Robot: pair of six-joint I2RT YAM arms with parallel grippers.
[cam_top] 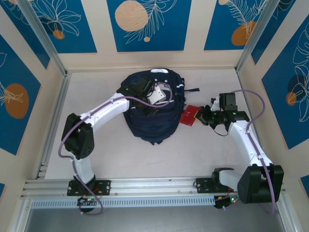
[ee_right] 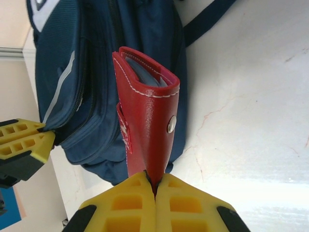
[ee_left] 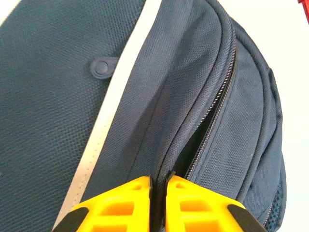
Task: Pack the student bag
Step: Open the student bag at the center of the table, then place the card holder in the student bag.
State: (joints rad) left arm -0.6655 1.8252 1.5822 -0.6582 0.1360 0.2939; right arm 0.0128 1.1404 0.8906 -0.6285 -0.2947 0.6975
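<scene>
The student bag, dark navy with white stripes, lies flat at the table's middle. My left gripper is over its upper part. In the left wrist view it is shut on the fabric lip beside the part-open zipper, next to a white stripe. My right gripper holds a red snap wallet just right of the bag. In the right wrist view the yellow fingers pinch the wallet by its lower edge, with the bag behind it.
A dark strap trails from the bag's right side. Blue-and-cream walls close in the back and both sides. An aluminium rail runs along the near edge. The pale tabletop stretches below the right gripper.
</scene>
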